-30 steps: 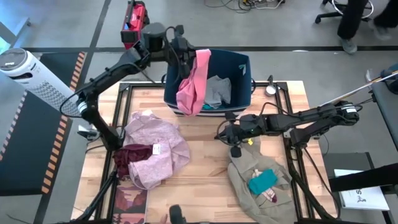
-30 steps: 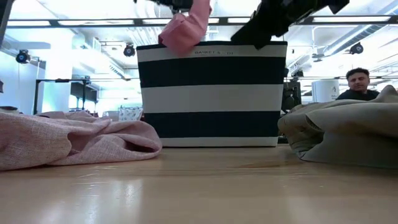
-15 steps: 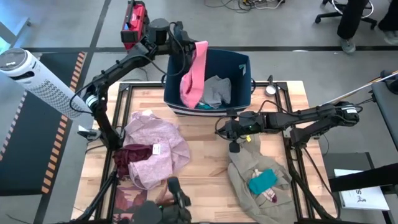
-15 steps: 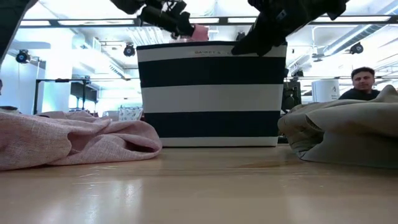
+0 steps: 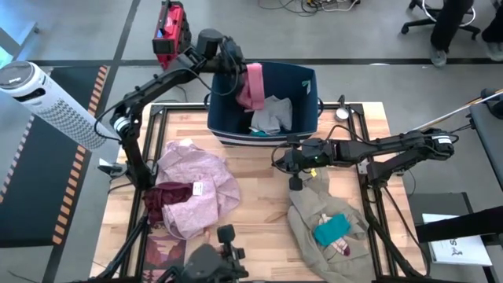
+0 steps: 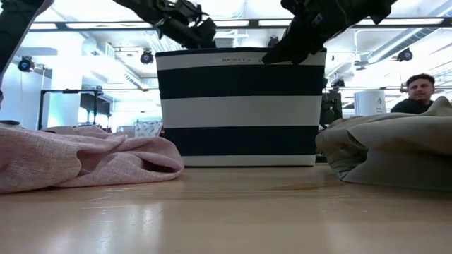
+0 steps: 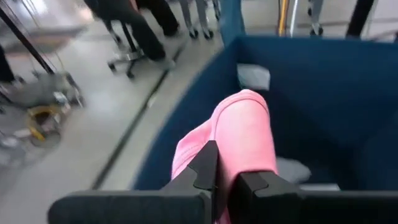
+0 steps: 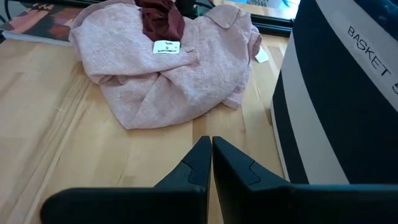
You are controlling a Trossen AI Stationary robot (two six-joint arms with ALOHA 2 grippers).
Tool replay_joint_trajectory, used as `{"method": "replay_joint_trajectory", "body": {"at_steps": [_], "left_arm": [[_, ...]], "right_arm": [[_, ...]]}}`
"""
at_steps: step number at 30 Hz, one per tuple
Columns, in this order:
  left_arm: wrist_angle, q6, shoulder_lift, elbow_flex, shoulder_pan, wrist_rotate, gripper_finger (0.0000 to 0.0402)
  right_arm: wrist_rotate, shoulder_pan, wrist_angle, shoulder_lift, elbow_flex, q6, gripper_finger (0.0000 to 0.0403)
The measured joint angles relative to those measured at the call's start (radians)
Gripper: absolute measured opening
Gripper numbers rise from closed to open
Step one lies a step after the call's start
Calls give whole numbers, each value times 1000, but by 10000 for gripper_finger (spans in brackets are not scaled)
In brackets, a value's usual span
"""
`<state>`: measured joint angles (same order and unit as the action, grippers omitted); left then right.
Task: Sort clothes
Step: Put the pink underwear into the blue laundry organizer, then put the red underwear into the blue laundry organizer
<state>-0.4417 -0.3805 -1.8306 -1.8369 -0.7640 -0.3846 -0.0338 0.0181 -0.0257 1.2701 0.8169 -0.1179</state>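
Left end effector [image 5: 236,67] is held over the far-left rim of the navy bin [image 5: 305,79], fingers clamped on the coral pink garment [image 5: 255,85], which hangs down inside the bin next to the grey piece [image 5: 272,114] already in there. In the left wrist view the pink fabric [image 7: 239,146] is seen pinched between the two closed fingers, with the bin interior behind it. Step in hand is judged to be the drop. For a clean release the garment should be carried a bit further toward the bin centre and lowered before the fingers are opened, so no tail is left draped over the rim; otherwise it could slide back out onto the bench [image 5: 259,169]. Right end effector [image 5: 284,161] is parked closed and empty well above the bench, between the bin and the beige-khaki garment [image 5: 314,208]. Still to be sorted: lilac-pink garment [image 5: 196,185] with the maroon piece [image 5: 161,196] tucked at its edge, and the teal piece [image 5: 332,229] lying on the beige one. Right arm should be kept clear of the bin mouth while the drop is made.
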Motion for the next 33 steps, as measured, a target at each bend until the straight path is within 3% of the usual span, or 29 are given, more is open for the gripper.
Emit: {"method": "replay_joint_trajectory", "body": {"at_steps": [6,14,22,28,33], "left_arm": [[-120,-78,-3,0,30,0,50],[-236,-160,-3,0,99,0,152],[-247,-187,19,1,163,1,245],[-250,-191,37,1,168,50,283],[-281,-191,69,1,171,73,292]], "right_arm": [[0,0,-4,0,0,4,0],[-1,0,-26,0,0,48,0],[3,0,-40,0,0,48,0],[5,0,-58,0,-2,41,0],[9,0,-51,-5,-3,31,0]]}}
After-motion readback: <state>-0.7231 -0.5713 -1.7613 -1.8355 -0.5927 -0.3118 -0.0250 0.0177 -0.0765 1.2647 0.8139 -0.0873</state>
